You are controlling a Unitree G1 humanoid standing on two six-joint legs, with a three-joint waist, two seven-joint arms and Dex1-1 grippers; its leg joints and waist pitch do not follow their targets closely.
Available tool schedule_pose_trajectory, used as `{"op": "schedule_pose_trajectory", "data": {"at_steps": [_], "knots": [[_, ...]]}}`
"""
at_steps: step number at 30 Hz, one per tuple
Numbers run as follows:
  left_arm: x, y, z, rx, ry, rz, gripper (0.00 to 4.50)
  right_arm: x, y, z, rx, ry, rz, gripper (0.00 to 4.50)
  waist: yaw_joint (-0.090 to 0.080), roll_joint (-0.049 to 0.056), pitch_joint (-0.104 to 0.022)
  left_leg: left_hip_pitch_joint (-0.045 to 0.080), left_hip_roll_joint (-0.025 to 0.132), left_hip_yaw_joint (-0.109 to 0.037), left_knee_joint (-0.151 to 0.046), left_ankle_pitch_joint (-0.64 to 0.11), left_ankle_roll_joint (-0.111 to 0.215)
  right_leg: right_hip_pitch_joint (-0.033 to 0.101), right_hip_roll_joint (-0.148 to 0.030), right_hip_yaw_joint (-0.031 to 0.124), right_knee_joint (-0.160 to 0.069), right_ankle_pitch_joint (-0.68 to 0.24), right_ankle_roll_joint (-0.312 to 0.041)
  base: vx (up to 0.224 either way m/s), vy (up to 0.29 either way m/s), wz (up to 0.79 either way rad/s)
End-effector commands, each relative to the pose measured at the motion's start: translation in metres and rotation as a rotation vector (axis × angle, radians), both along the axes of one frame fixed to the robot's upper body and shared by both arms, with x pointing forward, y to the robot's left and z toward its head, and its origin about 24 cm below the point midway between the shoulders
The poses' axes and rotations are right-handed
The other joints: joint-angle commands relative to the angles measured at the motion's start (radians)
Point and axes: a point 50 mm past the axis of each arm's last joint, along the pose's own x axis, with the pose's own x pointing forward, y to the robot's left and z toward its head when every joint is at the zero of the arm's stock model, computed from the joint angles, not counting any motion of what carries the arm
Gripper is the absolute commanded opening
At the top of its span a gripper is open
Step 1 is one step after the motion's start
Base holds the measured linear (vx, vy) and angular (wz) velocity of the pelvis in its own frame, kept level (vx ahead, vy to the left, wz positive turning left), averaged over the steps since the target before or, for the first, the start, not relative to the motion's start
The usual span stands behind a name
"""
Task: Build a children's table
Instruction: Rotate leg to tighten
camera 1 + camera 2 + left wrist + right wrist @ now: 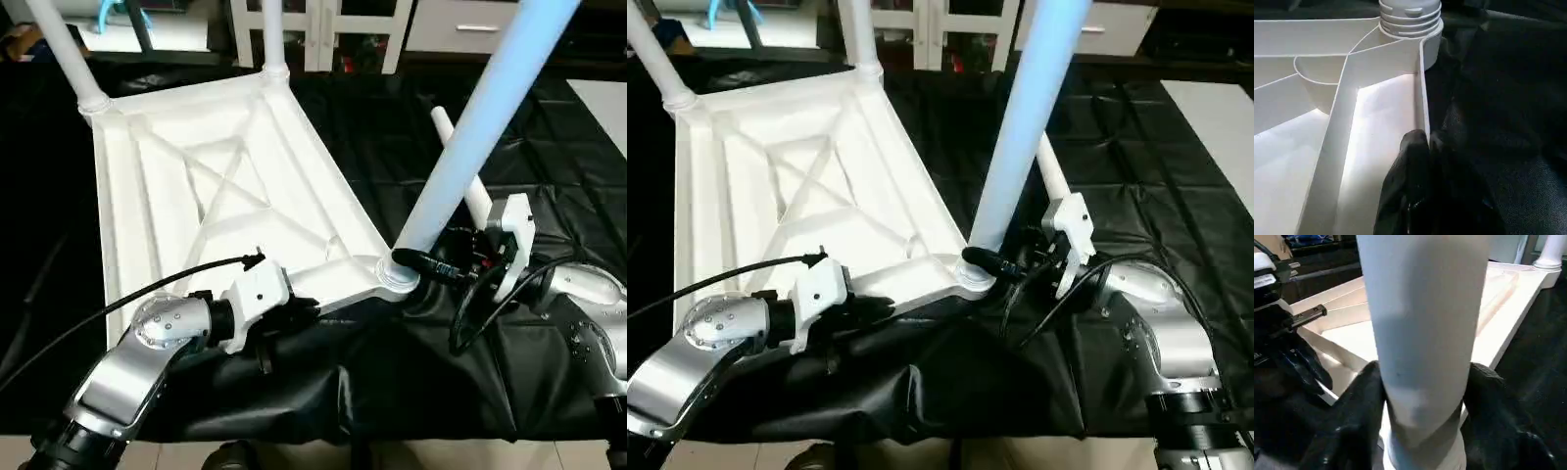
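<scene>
The white tabletop (pixel 196 186) lies upside down on the black cloth, its X-ribs facing up. Two legs (pixel 64 49) (pixel 274 29) stand in the far corner sockets. A third leg (pixel 480 127) rises tilted from the near right socket (pixel 397 277). My right gripper (pixel 416 262) grips this leg just above the socket, and its black fingers (pixel 1359 396) press on both sides of the tube. My left gripper (pixel 1422 139) is shut on the thin wall of the tabletop's near rim (pixel 1422 88). A loose leg (pixel 1053 176) lies on the cloth behind my right gripper.
The black cloth (pixel 392 382) bunches in folds along the near table edge under both forearms. A black cable (pixel 98 308) loops from my left wrist. White furniture (pixel 323 29) stands behind the table, and a pale surface (pixel 602 108) shows at the far right.
</scene>
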Motion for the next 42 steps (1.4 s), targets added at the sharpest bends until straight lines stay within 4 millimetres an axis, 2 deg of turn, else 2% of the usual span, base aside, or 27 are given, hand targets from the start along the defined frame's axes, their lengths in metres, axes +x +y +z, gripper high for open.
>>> {"op": "schedule_pose_trajectory", "data": {"at_steps": [1,5,8,11,13,14,15,18,19,20,21,22,23,24,26,27,28,29,30,31,33,35,36,37,39,41,42], "knots": [[-0.007,0.004,-0.014,0.037,0.072,-0.012,0.00,0.002,-0.015,0.000,-0.006,0.009,-0.091,2.19,0.005,-0.002,-0.062,0.020,0.027,-0.002,-0.057,-0.100,0.131,0.064,-0.019,0.019,-0.039,-0.049,-0.285,0.000,0.000,0.00],[-0.007,0.002,-0.014,0.036,0.071,-0.011,0.00,0.004,-0.016,-0.002,-0.004,0.022,-0.119,1.94,0.004,-0.002,-0.063,0.019,0.026,-0.002,-0.056,-0.097,0.136,0.064,-0.020,0.019,-0.038,-0.049,-0.288,0.000,0.000,0.00],[-0.007,-0.006,-0.016,0.034,0.068,-0.011,0.00,0.006,-0.006,-0.016,-0.017,0.057,-0.190,1.88,0.003,-0.002,-0.062,0.018,0.027,-0.002,-0.056,-0.103,0.130,0.063,-0.020,0.019,-0.040,-0.067,-0.285,0.000,0.000,0.00],[-0.006,-0.014,-0.016,0.029,0.068,0.000,0.00,0.009,0.002,-0.026,-0.032,0.086,-0.250,1.87,-0.002,-0.003,-0.061,0.017,0.027,-0.004,-0.059,-0.144,0.103,0.063,-0.022,0.019,-0.047,-0.142,-0.264,0.000,0.000,0.00],[0.001,-0.036,-0.018,0.024,0.076,0.060,0.00,0.016,0.018,-0.045,-0.021,0.157,-0.427,1.87,-0.008,-0.004,-0.053,0.015,0.026,-0.004,-0.066,-0.191,0.064,0.055,-0.023,0.021,-0.058,-0.238,-0.228,0.000,0.000,0.00],[0.001,-0.036,-0.018,0.024,0.076,0.060,0.00,0.016,0.018,-0.045,-0.021,0.157,-0.427,1.86,-0.009,-0.005,-0.049,0.014,0.026,-0.007,-0.070,-0.212,0.046,0.053,-0.022,0.019,-0.063,-0.285,-0.214,0.000,0.000,0.00],[0.006,-0.049,-0.019,0.022,0.076,0.101,0.00,0.020,0.024,-0.052,0.007,0.192,-0.543,1.86,-0.012,-0.005,-0.044,0.020,0.024,-0.009,-0.076,-0.290,0.012,0.048,-0.024,0.019,-0.075,-0.408,-0.174,0.000,0.000,0.00],[0.016,-0.084,-0.014,-0.031,0.072,0.195,0.00,0.027,0.043,-0.069,0.090,0.281,-0.738,1.86,-0.021,-0.005,-0.041,0.034,0.019,-0.019,-0.080,-0.407,-0.040,0.030,-0.022,0.017,-0.095,-0.571,-0.096,-0.035,0.005,-0.01],[0.018,-0.093,-0.012,-0.054,0.072,0.202,0.00,0.029,0.050,-0.072,0.122,0.306,-0.757,1.86,-0.021,0.001,-0.040,0.034,0.018,-0.023,-0.081,-0.425,-0.046,0.029,-0.021,0.014,-0.097,-0.586,-0.083,-0.053,0.016,-0.01],[0.018,-0.093,-0.012,-0.054,0.072,0.202,0.00,0.029,0.050,-0.072,0.122,0.306,-0.757,1.86,-0.022,-0.004,-0.042,0.038,0.014,-0.027,-0.081,-0.455,-0.047,0.029,-0.019,0.008,-0.104,-0.608,-0.055,-0.053,0.016,-0.01],[0.015,-0.111,-0.008,-0.088,0.065,0.152,0.00,0.033,0.067,-0.074,0.173,0.332,-0.761,1.86,-0.025,0.001,-0.042,0.032,0.013,-0.031,-0.086,-0.468,-0.039,0.033,-0.021,0.006,-0.105,-0.597,-0.042,0.000,0.000,0.00],[0.013,-0.115,-0.006,-0.094,0.055,0.113,0.00,0.035,0.076,-0.071,0.174,0.311,-0.698,1.86,-0.027,0.001,-0.042,0.030,0.013,-0.032,-0.087,-0.472,-0.037,0.032,-0.021,0.004,-0.109,-0.593,-0.039,0.000,0.000,0.00],[0.013,-0.115,-0.006,-0.094,0.055,0.113,0.00,0.035,0.076,-0.071,0.174,0.311,-0.698,1.86,-0.031,-0.003,-0.043,0.024,0.012,-0.038,-0.091,-0.481,-0.031,0.040,-0.020,-0.002,-0.110,-0.591,-0.030,0.000,0.000,0.00],[0.011,-0.116,-0.005,-0.095,0.048,0.087,0.00,0.035,0.081,-0.068,0.166,0.285,-0.642,1.86,-0.030,-0.001,-0.044,0.026,0.012,-0.038,-0.091,-0.487,-0.027,0.036,-0.020,0.000,-0.111,-0.582,-0.026,0.000,0.000,0.00],[0.011,-0.104,-0.006,-0.079,0.039,0.073,0.00,0.034,0.078,-0.054,0.103,0.168,-0.523,1.86,-0.028,-0.006,-0.044,0.024,0.014,-0.038,-0.093,-0.485,-0.017,0.038,-0.019,0.000,-0.112,-0.559,-0.029,0.000,0.000,0.00],[0.011,-0.095,-0.006,-0.071,0.022,0.056,0.00,0.033,0.071,-0.047,0.076,0.111,-0.481,2.42,-0.027,-0.006,-0.046,0.020,0.014,-0.037,-0.093,-0.465,-0.005,0.041,-0.021,0.004,-0.108,-0.532,-0.036,0.000,0.000,0.00],[0.010,-0.084,-0.007,-0.062,0.015,0.028,0.00,0.033,0.062,-0.039,0.073,0.071,-0.441,2.42,-0.025,-0.005,-0.047,0.018,0.014,-0.036,-0.092,-0.449,0.000,0.042,-0.022,0.006,-0.106,-0.510,-0.042,0.000,0.000,0.00],[0.007,-0.065,-0.009,-0.044,0.017,-0.005,0.00,0.031,0.046,-0.025,0.086,0.034,-0.389,2.42,-0.022,-0.008,-0.049,0.017,0.018,-0.032,-0.092,-0.421,0.010,0.043,-0.024,0.011,-0.101,-0.462,-0.061,0.000,0.000,0.00],[0.005,-0.052,-0.010,-0.026,0.023,-0.014,0.00,0.029,0.035,-0.017,0.083,0.010,-0.351,2.55,-0.019,-0.008,-0.053,0.012,0.018,-0.031,-0.091,-0.378,0.027,0.053,-0.023,0.012,-0.090,-0.389,-0.091,0.000,0.000,0.00],[0.005,-0.052,-0.010,-0.026,0.023,-0.014,0.00,0.029,0.035,-0.017,0.083,0.010,-0.351,2.69,-0.016,-0.007,-0.055,0.015,0.021,-0.022,-0.085,-0.333,0.049,0.051,-0.021,0.016,-0.085,-0.310,-0.128,0.050,-0.022,0.05],[0.003,-0.033,-0.012,0.001,0.042,-0.006,0.00,0.022,0.021,-0.009,0.016,-0.018,-0.249,2.89,-0.008,-0.004,-0.054,0.026,0.023,-0.009,-0.077,-0.289,0.075,0.043,-0.017,0.019,-0.081,-0.258,-0.175,0.064,-0.038,0.14],[0.000,-0.014,-0.013,0.021,0.066,-0.004,0.00,0.013,0.006,0.000,-0.043,-0.020,-0.143,2.89,0.008,-0.001,-0.056,0.035,0.029,0.001,-0.072,-0.226,0.092,0.045,-0.018,0.022,-0.072,-0.193,-0.208,0.031,-0.017,0.08],[-0.001,-0.013,-0.013,0.023,0.067,-0.004,0.00,0.012,0.005,0.000,-0.046,-0.020,-0.137,2.89,0.008,0.000,-0.060,0.028,0.029,0.001,-0.068,-0.152,0.113,0.055,-0.015,0.021,-0.055,-0.096,-0.234,0.085,-0.020,0.09],[-0.002,0.000,-0.014,0.033,0.074,0.014,0.00,0.005,-0.007,0.007,-0.070,-0.013,-0.069,2.89,0.008,0.001,-0.064,0.020,0.027,0.000,-0.063,-0.075,0.133,0.063,-0.015,0.018,-0.041,0.003,-0.263,0.087,-0.005,-0.02],[-0.005,0.005,-0.015,0.040,0.083,0.014,0.00,0.005,-0.012,0.009,-0.076,-0.013,-0.060,2.89,0.011,0.001,-0.069,0.027,0.026,0.004,-0.053,-0.006,0.173,0.062,-0.013,0.019,-0.029,0.126,-0.297,0.080,-0.003,-0.02],[-0.007,0.008,-0.016,0.049,0.089,0.014,0.00,0.005,-0.017,0.008,-0.082,-0.008,-0.051,2.89,0.008,-0.005,-0.067,0.020,0.023,0.006,-0.050,0.012,0.197,0.067,-0.016,0.018,-0.027,0.142,-0.314,0.054,-0.006,0.01],[-0.007,0.009,-0.016,0.046,0.088,0.012,0.00,0.004,-0.018,0.007,-0.080,-0.001,-0.043,2.74,0.008,-0.007,-0.065,0.019,0.024,0.007,-0.050,-0.007,0.197,0.068,-0.020,0.020,-0.029,0.109,-0.312,0.000,0.000,0.00]]}}
